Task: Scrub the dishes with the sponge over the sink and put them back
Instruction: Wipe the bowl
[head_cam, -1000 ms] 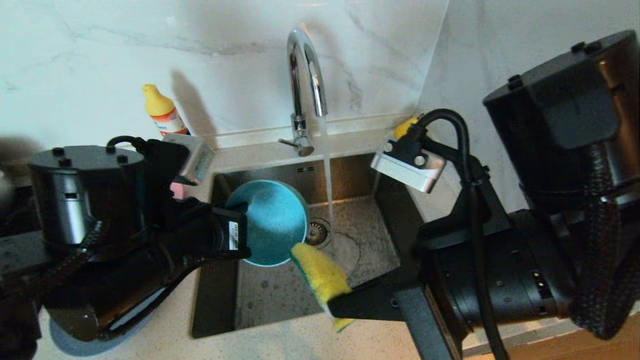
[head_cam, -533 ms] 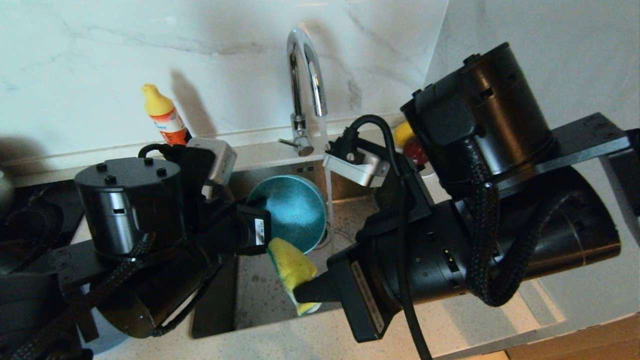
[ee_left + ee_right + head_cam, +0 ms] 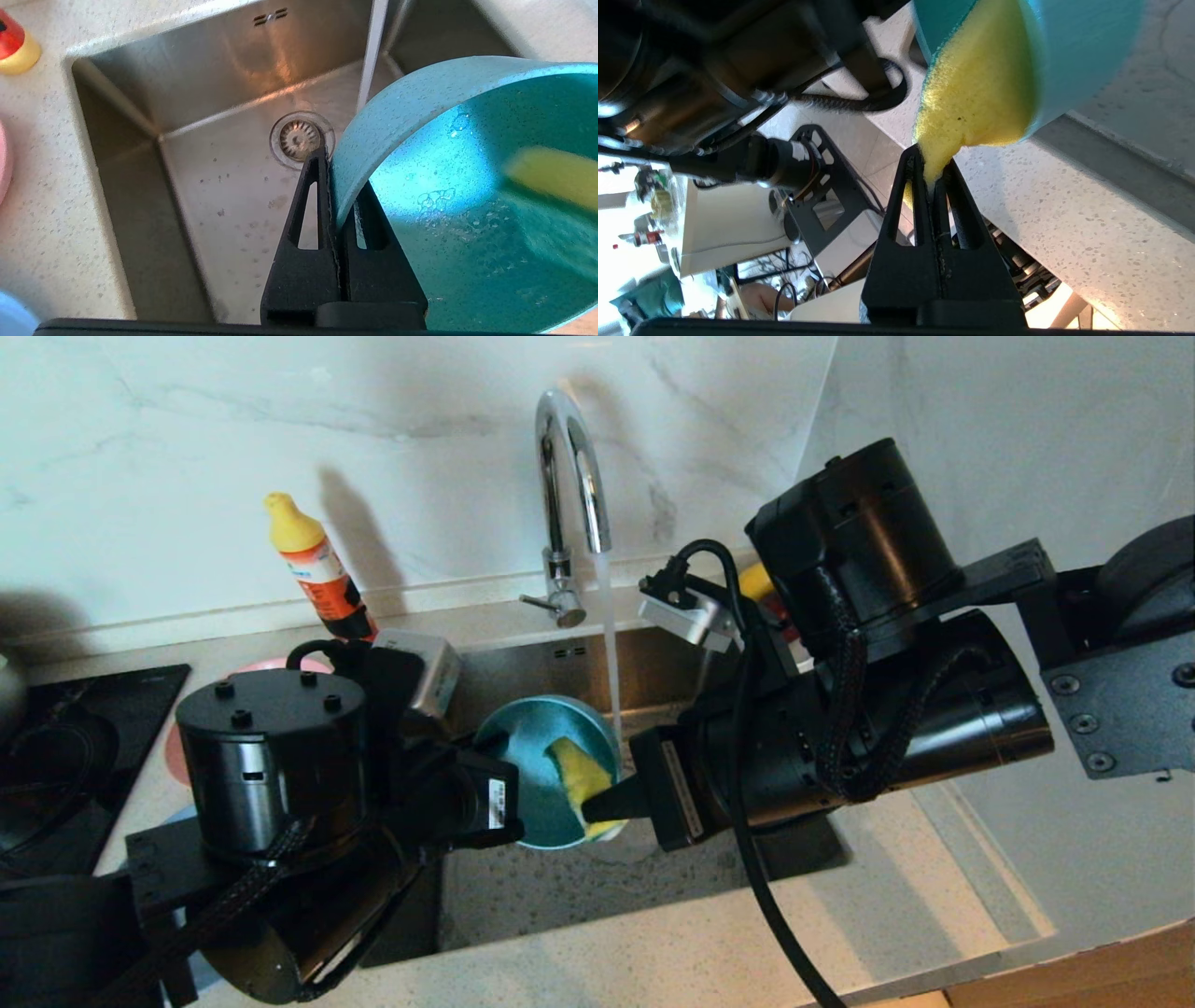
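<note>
While the tap [image 3: 571, 476] runs, left claw [image 3: 337, 196] is clenched on the rim of the teal bowl [image 3: 537, 775], held tilted over the sink [image 3: 579, 887]. Right claw [image 3: 931, 172] is clenched on one end of the sponge [image 3: 581, 775], which presses inside the bowl.

Risks, as judged:
- thin rim pinch; scrubbing force may twist the bowl loose, dropping it into the sink
- sponge gripped at its tip may fold or pull free
- water close beside the bowl may splash onto the bench [image 3: 653, 961]

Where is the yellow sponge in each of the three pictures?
Head view: sponge at picture centre, inside the tilted bowl.
Left wrist view: sponge blurred at the right edge, inside the bowl.
Right wrist view: sponge at upper centre, pinched by the right tool.
Shared landmark: the bowl.
</note>
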Robot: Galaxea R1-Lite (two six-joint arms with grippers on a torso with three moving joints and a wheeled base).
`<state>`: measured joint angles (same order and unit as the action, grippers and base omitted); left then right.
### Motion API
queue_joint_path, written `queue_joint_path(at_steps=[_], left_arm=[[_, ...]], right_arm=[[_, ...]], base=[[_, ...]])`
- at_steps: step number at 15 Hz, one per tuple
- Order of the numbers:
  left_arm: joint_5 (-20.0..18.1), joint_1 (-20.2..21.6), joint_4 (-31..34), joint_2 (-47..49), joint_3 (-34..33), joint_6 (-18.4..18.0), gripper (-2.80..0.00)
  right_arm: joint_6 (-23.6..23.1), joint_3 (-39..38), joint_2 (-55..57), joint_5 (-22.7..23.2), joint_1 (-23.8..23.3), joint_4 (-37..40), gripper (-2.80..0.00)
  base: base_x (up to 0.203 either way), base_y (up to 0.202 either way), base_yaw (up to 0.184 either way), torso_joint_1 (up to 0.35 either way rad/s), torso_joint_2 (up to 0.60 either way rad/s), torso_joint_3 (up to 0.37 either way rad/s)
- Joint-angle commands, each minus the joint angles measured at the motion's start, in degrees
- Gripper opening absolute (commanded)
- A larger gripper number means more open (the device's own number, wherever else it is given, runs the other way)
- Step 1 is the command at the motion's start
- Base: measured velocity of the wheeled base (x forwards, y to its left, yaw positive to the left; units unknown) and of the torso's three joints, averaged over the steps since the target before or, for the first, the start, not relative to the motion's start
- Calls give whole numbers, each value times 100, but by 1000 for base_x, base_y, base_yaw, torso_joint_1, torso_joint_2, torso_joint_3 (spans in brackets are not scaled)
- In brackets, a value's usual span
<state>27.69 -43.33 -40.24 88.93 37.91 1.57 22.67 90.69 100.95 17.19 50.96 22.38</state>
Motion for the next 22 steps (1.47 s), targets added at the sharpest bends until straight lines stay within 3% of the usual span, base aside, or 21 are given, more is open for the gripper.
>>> queue_joint_path(at_steps=[1, 11, 16, 22], left_arm=[[9, -60, -209, -51, -133, -22, -280], [-18, -308, -257, -148, -416, -140, -280], [0, -310, -265, -178, -409, -136, -280], [9, -299, -274, -255, -372, -69, -280]], right_arm=[[17, 44, 57, 13, -52, 12, -280], [11, 512, 455, 2, -48, 28, -280], [-8, 1088, 376, 4, -325, 408, -280], [-9, 806, 195, 2, -462, 908, -280]], base=[[0, 0, 0, 0, 0, 0], [0, 0, 0, 0, 0, 0], [0, 0, 0, 0, 0, 0], [0, 0, 0, 0, 0, 0]])
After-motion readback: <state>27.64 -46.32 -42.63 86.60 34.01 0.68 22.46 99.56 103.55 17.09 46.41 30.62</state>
